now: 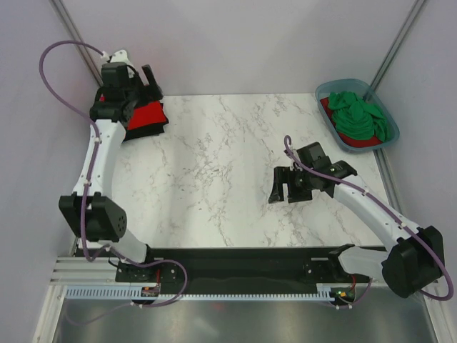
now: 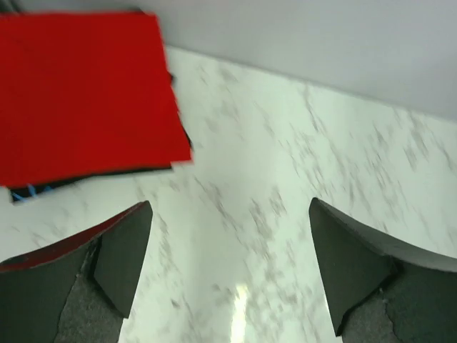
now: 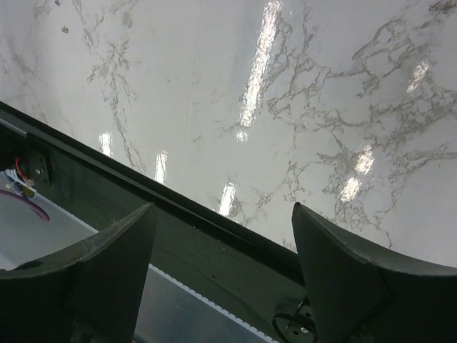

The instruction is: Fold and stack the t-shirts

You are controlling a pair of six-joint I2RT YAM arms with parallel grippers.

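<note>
A folded bright red t-shirt [image 1: 145,116] [image 2: 86,93] lies on top of a folded black t-shirt [image 2: 107,174] at the far left corner of the table. My left gripper [image 1: 151,83] [image 2: 230,214] hovers high over the right part of that stack, open, with only marble showing between its fingers. A crumpled green t-shirt [image 1: 360,118] lies in the blue-grey tub [image 1: 325,89] at the far right, with another red t-shirt [image 1: 365,142] under it. My right gripper [image 1: 285,188] [image 3: 223,214] hangs open and empty above the table's middle right, pointing toward the near edge.
The marble table [image 1: 214,164] is bounded by a black rail [image 1: 243,275] [image 3: 178,207] along its near edge, where both arm bases stand. Grey walls and metal posts [image 1: 71,28] close the back corners.
</note>
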